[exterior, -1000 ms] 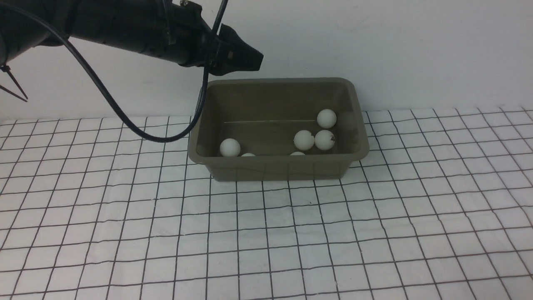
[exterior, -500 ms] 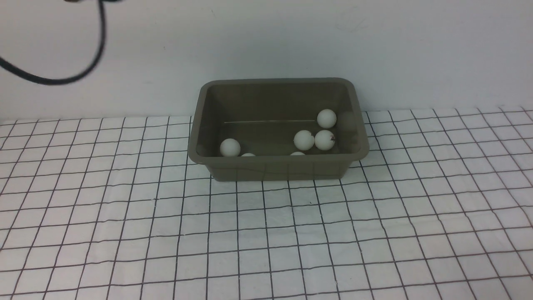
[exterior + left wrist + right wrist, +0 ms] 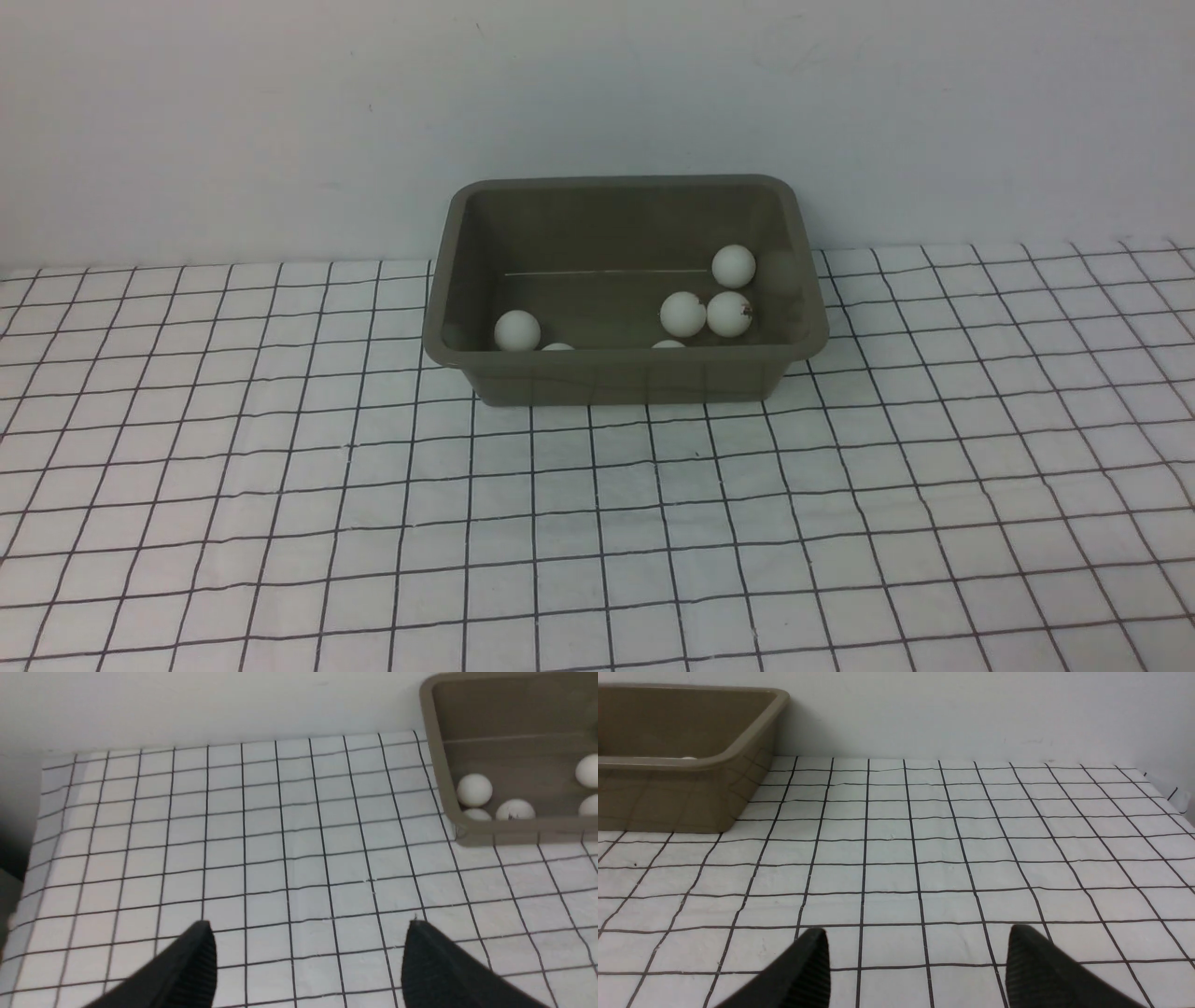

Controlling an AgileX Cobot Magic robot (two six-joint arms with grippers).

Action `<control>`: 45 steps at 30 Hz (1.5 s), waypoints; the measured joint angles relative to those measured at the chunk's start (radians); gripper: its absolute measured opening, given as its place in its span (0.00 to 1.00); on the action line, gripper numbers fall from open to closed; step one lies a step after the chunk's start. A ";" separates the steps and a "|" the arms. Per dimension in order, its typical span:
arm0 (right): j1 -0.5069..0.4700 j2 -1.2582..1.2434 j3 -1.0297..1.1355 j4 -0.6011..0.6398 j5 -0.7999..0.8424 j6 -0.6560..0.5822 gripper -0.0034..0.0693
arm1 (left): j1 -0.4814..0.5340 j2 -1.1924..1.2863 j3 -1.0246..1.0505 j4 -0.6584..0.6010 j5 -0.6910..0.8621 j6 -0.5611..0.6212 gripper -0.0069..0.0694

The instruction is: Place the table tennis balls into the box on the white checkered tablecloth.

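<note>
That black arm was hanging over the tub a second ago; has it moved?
Yes. It has left the front view, pulling back up and to the left from the box. The left gripper hangs open over the tablecloth.

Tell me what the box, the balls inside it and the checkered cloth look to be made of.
Box: likely moulded plastic, olive-grey with a slight sheen; its rolled rim, rounded corners and faint grid reflection on the wall suggest so.
Balls: thin matte white plastic, probably celluloid-like; smooth, one carries a small dark print.
Cloth: seemingly woven fabric, matte white with thin black lines; it lies slightly wrinkled.
</note>
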 joint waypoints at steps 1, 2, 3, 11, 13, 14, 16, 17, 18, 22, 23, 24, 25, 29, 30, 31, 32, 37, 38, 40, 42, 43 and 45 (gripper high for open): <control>0.000 0.000 0.000 0.000 0.000 0.000 0.68 | -0.021 -0.032 0.086 0.020 -0.043 -0.031 0.72; 0.000 0.000 0.000 0.000 0.000 0.000 0.68 | -0.040 -0.064 0.136 0.037 -0.086 -0.046 0.72; 0.000 0.000 0.000 0.000 0.000 0.000 0.68 | -0.069 -0.119 0.270 0.054 -0.161 -0.071 0.72; 0.000 0.000 0.000 0.000 0.000 0.000 0.68 | -0.093 -0.503 0.755 0.028 -0.374 -0.100 0.72; 0.000 0.000 0.000 0.000 0.000 0.000 0.68 | -0.093 -0.567 0.798 0.031 -0.386 -0.102 0.72; 0.000 0.000 0.000 0.000 0.000 0.000 0.68 | -0.093 -0.597 0.819 0.037 -0.394 -0.102 0.72; 0.000 0.000 0.000 0.000 0.000 0.000 0.68 | -0.093 -0.650 0.859 0.044 -0.413 -0.102 0.72; 0.000 0.000 0.000 0.000 0.000 0.000 0.68 | -0.091 -0.671 0.879 0.044 -0.421 -0.102 0.72; 0.000 0.000 0.000 0.000 0.000 0.000 0.68 | -0.086 -0.690 0.895 0.044 -0.431 -0.102 0.72; 0.000 0.000 0.000 0.000 0.000 0.000 0.68 | -0.043 -0.759 1.003 0.041 -0.502 -0.076 0.72; 0.000 0.000 0.000 0.000 0.000 0.000 0.68 | -0.032 -0.770 1.021 0.037 -0.519 -0.072 0.72; 0.000 0.000 0.000 0.000 0.000 0.000 0.68 | -0.024 -0.783 1.036 0.030 -0.529 -0.068 0.72; 0.000 0.000 0.000 0.000 0.000 0.000 0.68 | -0.016 -0.794 1.054 0.017 -0.538 -0.065 0.72; 0.000 0.000 0.000 0.000 0.000 0.000 0.68 | -0.007 -0.846 1.095 -0.030 -0.542 -0.031 0.72; 0.000 0.000 0.000 0.000 0.000 0.000 0.68 | -0.007 -0.851 1.095 -0.035 -0.540 -0.011 0.72; 0.000 0.000 0.000 0.000 0.000 0.000 0.68 | -0.007 -0.853 1.095 -0.037 -0.540 0.011 0.72; 0.000 0.000 0.000 0.000 0.000 0.000 0.68 | -0.007 -0.853 1.095 -0.040 -0.540 0.032 0.72; 0.000 0.000 0.000 0.001 0.000 0.000 0.68 | -0.007 -0.853 1.095 -0.052 -0.540 0.079 0.72; 0.000 0.000 0.000 0.001 0.000 0.000 0.68 | -0.007 -0.853 1.095 -0.058 -0.540 0.087 0.72; 0.000 0.000 0.000 0.001 0.000 0.000 0.68 | -0.007 -0.853 1.095 -0.066 -0.540 0.104 0.72; 0.000 0.000 0.000 0.001 0.000 0.000 0.68 | -0.007 -0.853 1.095 -0.069 -0.540 0.125 0.72; 0.000 0.000 0.000 0.001 0.000 0.000 0.68 | -0.007 -0.853 1.095 -0.075 -0.540 0.127 0.72; 0.000 0.000 0.000 0.001 0.000 0.000 0.68 | -0.007 -0.853 1.095 -0.075 -0.540 0.128 0.72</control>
